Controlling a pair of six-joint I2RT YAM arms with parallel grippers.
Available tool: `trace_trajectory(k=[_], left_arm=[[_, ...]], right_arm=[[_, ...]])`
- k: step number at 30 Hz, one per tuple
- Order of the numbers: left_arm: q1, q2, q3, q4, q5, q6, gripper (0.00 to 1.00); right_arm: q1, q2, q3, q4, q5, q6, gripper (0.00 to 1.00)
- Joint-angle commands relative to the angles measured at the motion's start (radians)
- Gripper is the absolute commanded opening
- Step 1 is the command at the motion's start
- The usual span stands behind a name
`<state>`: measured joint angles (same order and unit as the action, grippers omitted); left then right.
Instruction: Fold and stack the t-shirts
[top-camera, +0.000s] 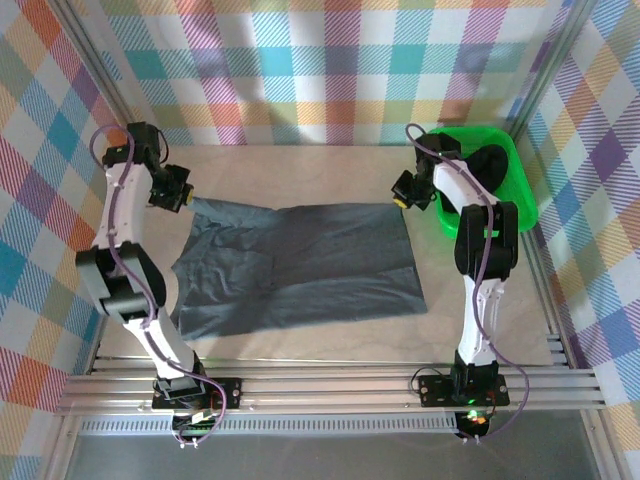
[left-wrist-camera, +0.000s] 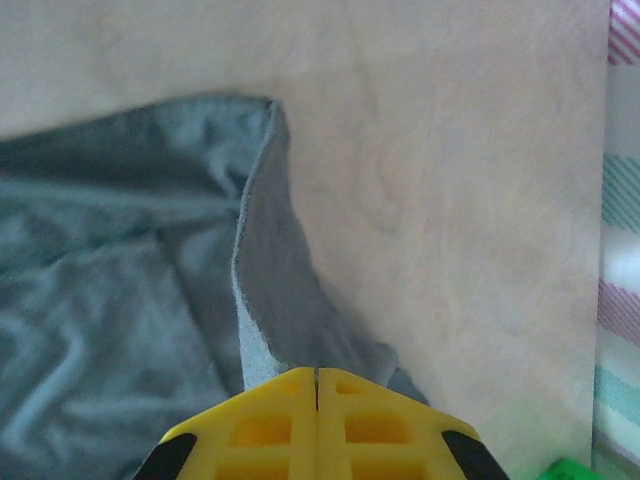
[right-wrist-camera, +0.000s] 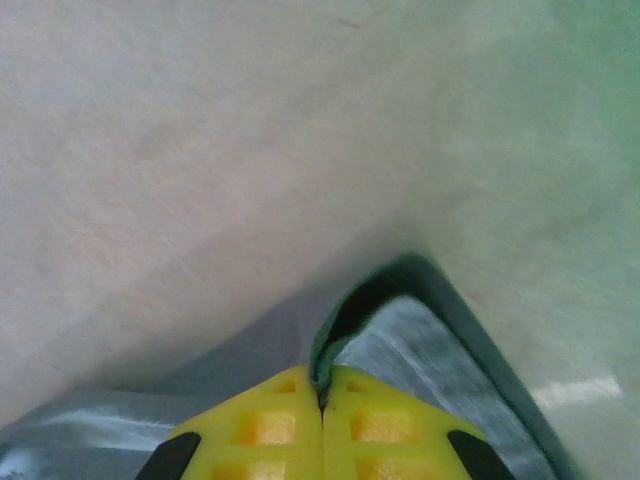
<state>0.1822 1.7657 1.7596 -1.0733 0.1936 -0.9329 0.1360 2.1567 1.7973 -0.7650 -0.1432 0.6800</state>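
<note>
A slate grey pair of trousers (top-camera: 300, 265) lies spread across the middle of the table, wrinkled. My left gripper (top-camera: 178, 197) is shut on its far left corner, and the cloth (left-wrist-camera: 270, 300) rises in a ridge into the yellow fingers (left-wrist-camera: 317, 378). My right gripper (top-camera: 404, 199) is shut on the far right corner; the pinched edge (right-wrist-camera: 400, 330) folds up between its fingertips (right-wrist-camera: 322, 385). A black t-shirt (top-camera: 488, 165) sits bundled in the green tray.
The bright green tray (top-camera: 500, 195) stands at the far right, close behind my right arm. Checked walls surround the table. Bare tabletop (top-camera: 300, 170) lies beyond the trousers and in front of them near the rails.
</note>
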Motion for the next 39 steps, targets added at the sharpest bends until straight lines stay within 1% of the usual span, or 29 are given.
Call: trace_trajectory(k=[1,6,8,11,14,18,21,26,29,32,36,39], left_arm=[[0.007,-0.199,-0.098,-0.067,0.012,-0.077,0.00],[0.007,-0.436,-0.301,-0.115,0.028,-0.142,0.00],[0.007,-0.515,-0.365,-0.163,0.005,-0.128,0.00],[0.007,-0.622,-0.514,-0.193,-0.010,-0.110,0.00],[0.007,-0.685,-0.672,-0.167,-0.010,-0.110,0.00],[0.008,-0.694,-0.786,-0.136,-0.049,-0.100,0.00],[0.007,-0.689,-0.804,-0.140,-0.102,-0.072,0.00],[0.007,-0.696,-0.871,-0.128,-0.116,-0.069,0.00],[0.008,-0.701,-0.869,-0.134,-0.155,-0.085,0.00],[0.007,-0.710,-0.806,-0.150,-0.196,-0.109,0.00],[0.007,-0.694,-0.651,-0.197,-0.248,-0.126,0.00],[0.007,-0.685,-0.597,-0.223,-0.263,-0.119,0.00]], right_arm=[[-0.007,-0.121,-0.068,0.021,0.045,-0.050,0.00],[-0.007,-0.221,-0.181,0.030,0.125,-0.060,0.00],[-0.007,-0.257,-0.230,0.037,0.158,-0.054,0.00],[-0.007,-0.307,-0.323,0.065,0.162,-0.039,0.00],[-0.004,-0.331,-0.411,0.084,0.135,-0.024,0.00],[-0.003,-0.356,-0.503,0.094,0.128,-0.012,0.00],[0.002,-0.368,-0.541,0.088,0.126,-0.011,0.00],[0.013,-0.395,-0.581,0.068,0.151,0.018,0.00],[0.018,-0.425,-0.602,0.068,0.159,0.035,0.00],[0.025,-0.437,-0.595,0.052,0.173,0.035,0.00],[0.042,-0.471,-0.585,0.024,0.187,0.037,0.00],[0.064,-0.497,-0.591,-0.003,0.197,0.054,0.00]])
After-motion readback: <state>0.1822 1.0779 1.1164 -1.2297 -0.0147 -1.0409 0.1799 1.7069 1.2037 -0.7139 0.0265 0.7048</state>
